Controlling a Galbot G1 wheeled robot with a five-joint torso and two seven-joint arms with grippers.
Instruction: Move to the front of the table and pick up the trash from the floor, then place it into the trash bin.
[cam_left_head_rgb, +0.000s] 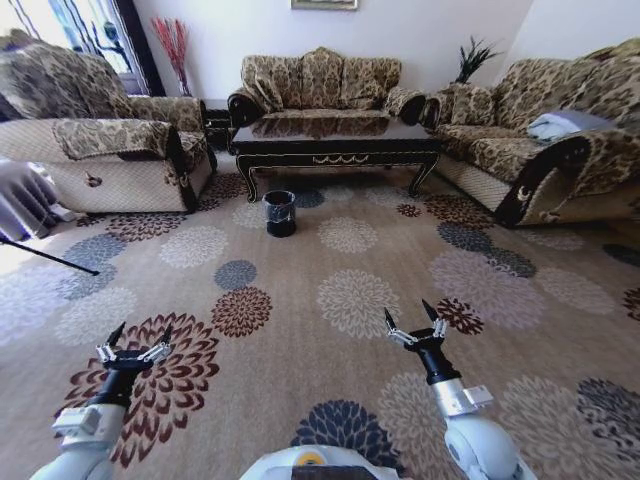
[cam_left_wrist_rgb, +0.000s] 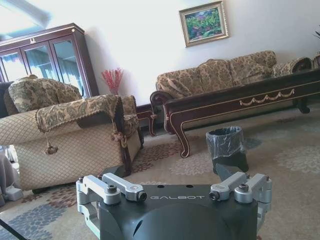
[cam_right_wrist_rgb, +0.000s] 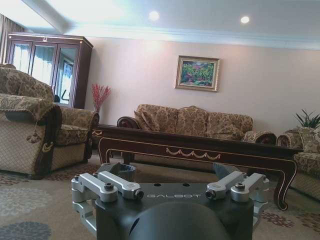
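Trash bin (cam_left_head_rgb: 280, 212) unlabelled; "GALBOT" on left hand (cam_left_wrist_rgb: 176, 197)

Open floor (cam_left_head_rgb: 330, 300) ahead of us; trash bin (cam_left_head_rgb: 280, 212) before table (cam_left_head_rgb: 335, 145); sofas flank both sides.

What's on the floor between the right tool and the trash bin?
Bare patterned carpet in the head view; nothing lies between the open right tool and the trash bin.

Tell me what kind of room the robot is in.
Most likely a home living room: patterned sofas ring a low dark coffee table on a flowered carpet, with a framed painting and glass-fronted cabinet along the walls.
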